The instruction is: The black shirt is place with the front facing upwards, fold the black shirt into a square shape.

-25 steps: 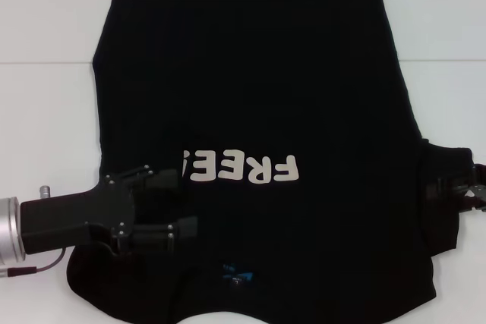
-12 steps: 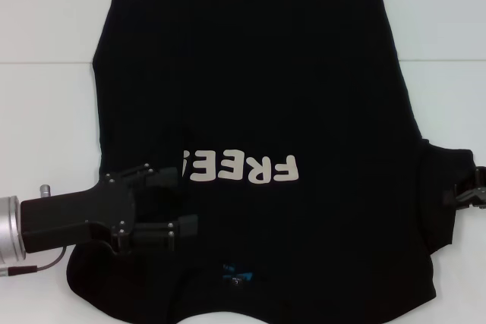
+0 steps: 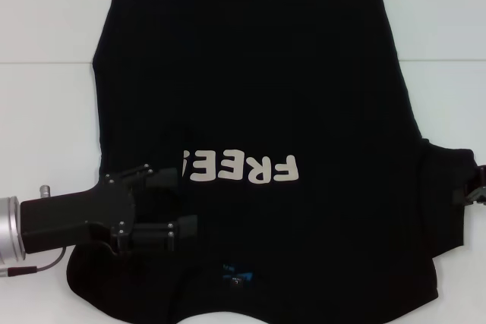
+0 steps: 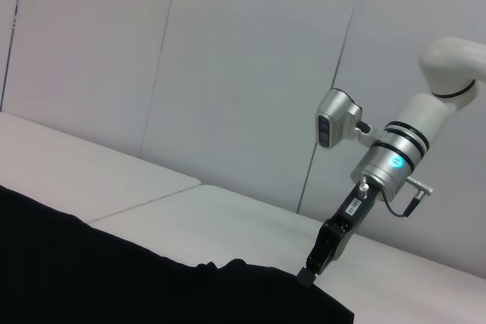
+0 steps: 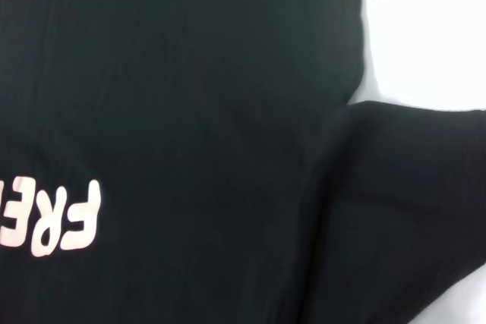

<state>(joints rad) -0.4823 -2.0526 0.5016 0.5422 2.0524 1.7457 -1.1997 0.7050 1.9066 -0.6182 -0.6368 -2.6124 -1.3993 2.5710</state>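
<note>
The black shirt lies spread on the white table with its white "FREE" lettering up and its blue neck label near the front edge. My left gripper is open and hovers over the shirt's left side beside the lettering. My right gripper is at the far right edge, at the tip of the right sleeve, and appears shut on it. In the left wrist view its tip meets the cloth's edge. The right wrist view shows the sleeve and part of the lettering.
The white table surrounds the shirt, with bare surface to the left and at the back right. A seam line crosses the table top. A pale wall stands behind the table in the left wrist view.
My right gripper has moved right, nearly out of the head view, and the right sleeve has stretched slightly outward with it. The left gripper has not moved.
</note>
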